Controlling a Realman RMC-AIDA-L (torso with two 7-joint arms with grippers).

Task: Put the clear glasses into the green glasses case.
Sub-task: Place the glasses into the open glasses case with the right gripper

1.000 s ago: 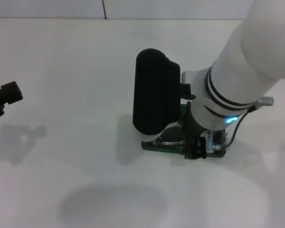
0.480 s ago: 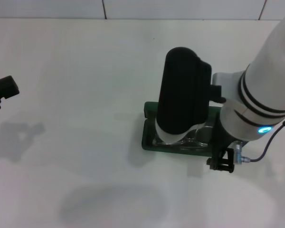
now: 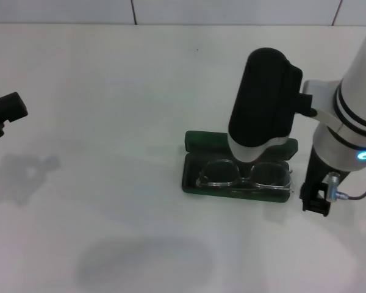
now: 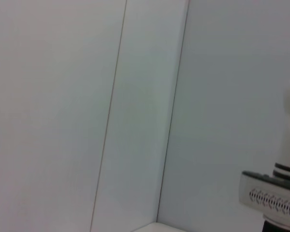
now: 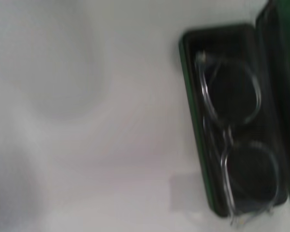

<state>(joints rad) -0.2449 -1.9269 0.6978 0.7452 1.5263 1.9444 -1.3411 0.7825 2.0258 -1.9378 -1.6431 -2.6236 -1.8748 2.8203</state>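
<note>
The green glasses case (image 3: 190, 177) lies open on the white table, right of centre in the head view, its lid (image 3: 202, 139) standing up at the far side. The clear glasses (image 3: 244, 174) lie inside on the dark lining, lenses side by side. My right gripper (image 3: 315, 200) hangs just past the case's right end, apart from it and holding nothing. The arm's black wrist housing (image 3: 265, 101) hides part of the lid. In the right wrist view the case (image 5: 188, 96) and the glasses (image 5: 225, 137) show from above. My left gripper (image 3: 6, 113) is parked at the far left edge.
White tabletop (image 3: 110, 183) surrounds the case, with the arms' shadows on it at the left and front. A tiled wall runs along the back. The left wrist view shows only wall panels and a white part of the robot (image 4: 275, 198).
My right arm has swung to the right, off the case, uncovering the clear glasses lying inside. The left arm has barely moved.
</note>
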